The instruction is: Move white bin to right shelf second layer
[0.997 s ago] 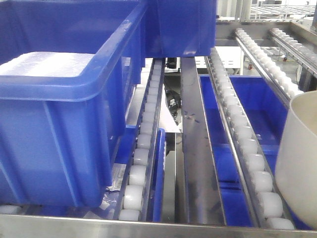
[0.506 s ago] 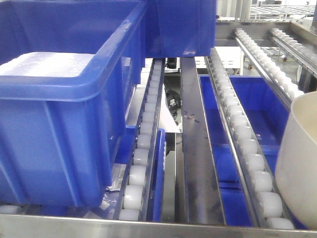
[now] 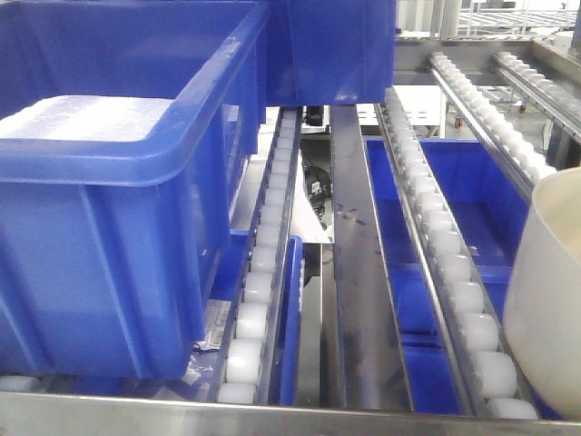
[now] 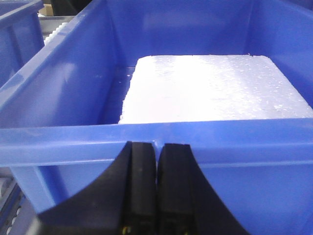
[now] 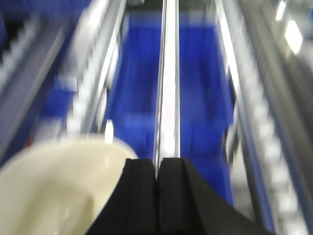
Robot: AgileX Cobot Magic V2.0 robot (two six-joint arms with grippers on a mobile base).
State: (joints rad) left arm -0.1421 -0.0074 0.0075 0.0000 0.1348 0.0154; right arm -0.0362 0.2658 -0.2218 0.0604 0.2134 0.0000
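White bin (image 3: 549, 291) at right edge of roller rack (image 3: 445, 245), partly cut off. Left gripper (image 4: 156, 156) fingers pressed together before blue crate (image 4: 73, 93) (foam slab (image 4: 215, 88) inside). Right gripper (image 5: 157, 169) fingers likewise together, bin below.

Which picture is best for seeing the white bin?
The front-facing view: the white bin is sharp at the right edge, though cut off. The right wrist view shows its rim blurred; the left wrist view doesn't show it.
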